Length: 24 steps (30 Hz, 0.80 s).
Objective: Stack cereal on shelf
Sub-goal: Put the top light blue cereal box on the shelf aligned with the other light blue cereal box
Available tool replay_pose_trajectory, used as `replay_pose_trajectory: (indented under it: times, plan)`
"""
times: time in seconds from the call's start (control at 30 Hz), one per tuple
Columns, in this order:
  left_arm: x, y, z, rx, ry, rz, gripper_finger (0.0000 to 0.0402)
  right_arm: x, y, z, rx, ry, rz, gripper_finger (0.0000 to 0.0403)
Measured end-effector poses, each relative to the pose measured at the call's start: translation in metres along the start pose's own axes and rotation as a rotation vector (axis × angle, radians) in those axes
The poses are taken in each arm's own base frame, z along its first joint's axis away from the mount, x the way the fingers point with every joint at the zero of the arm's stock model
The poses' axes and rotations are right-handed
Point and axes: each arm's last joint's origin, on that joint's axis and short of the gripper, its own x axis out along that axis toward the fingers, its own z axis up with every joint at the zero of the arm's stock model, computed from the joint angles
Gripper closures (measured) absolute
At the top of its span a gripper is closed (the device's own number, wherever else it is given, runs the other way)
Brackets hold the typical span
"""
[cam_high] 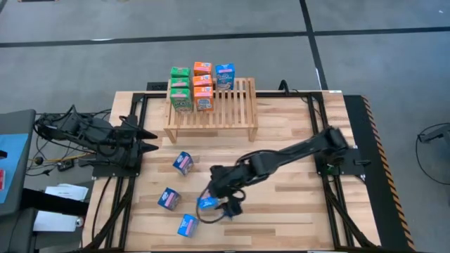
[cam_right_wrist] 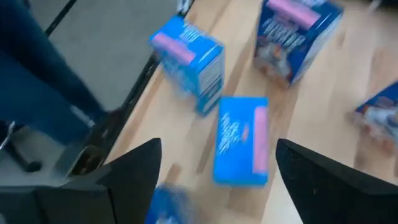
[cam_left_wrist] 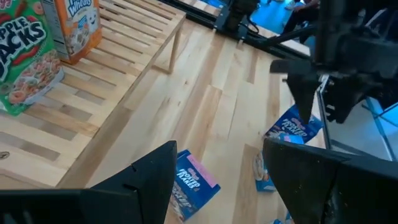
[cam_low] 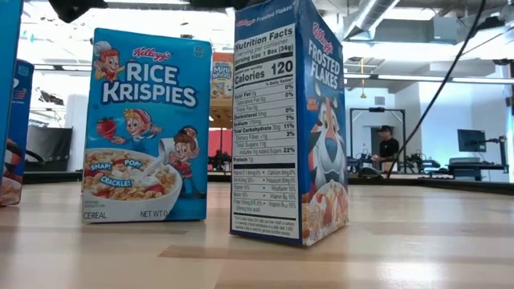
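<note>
The shelf (cam_high: 211, 112) stood at the far middle of the table (cam_high: 295, 211), w/ cereal boxes on its far-left part: green (cam_high: 181, 98), orange (cam_high: 203, 95) and one blue box (cam_high: 225, 76) at the back edge. Five blue boxes were loose on the table nearer the front: one (cam_high: 183, 163) just in front of the shelf, one (cam_high: 169, 199) further fwd, one (cam_high: 186, 225) near the front edge, and two (cam_high: 207, 203) directly at the right gripper.

Right gripper (cam_high: 219, 208) reached across to the front-centre of the table, above those boxes. In its wrist view the fingers (cam_right_wrist: 134, 171) were spread wide w/ a blue box (cam_right_wrist: 241, 140) standing upright between them, not gripped as far as the blurry view showed; two more blue boxes (cam_right_wrist: 186, 62) (cam_right_wrist: 297, 34) stood beyond.

Left gripper (cam_high: 149, 139) waited at the table's left edge, beside the shelf's left end, fingers (cam_left_wrist: 140, 180) apart and holding nothing.

Low view showed a Rice Krispies box (cam_low: 147, 124) and a Frosted Flakes box (cam_low: 289, 120) upright on the wood, apart from each other; a person (cam_low: 388, 148) sat far back in the room.
</note>
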Motion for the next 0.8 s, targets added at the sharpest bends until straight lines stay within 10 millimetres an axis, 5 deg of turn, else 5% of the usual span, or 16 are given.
replay_pose_trajectory:
  times: [0.27, 0.8]
  plan:
    - [0.000, 0.002, -0.003, 0.014, 0.026, 0.016, 0.0173, 0.044, -0.010, -0.003, 0.006, 0.051, -0.002, 0.0061]
    - [0.000, 0.002, -0.003, 0.018, 0.024, 0.022, 0.0173, 0.068, 0.002, -0.015, 0.012, 0.099, -0.142, 0.0048]
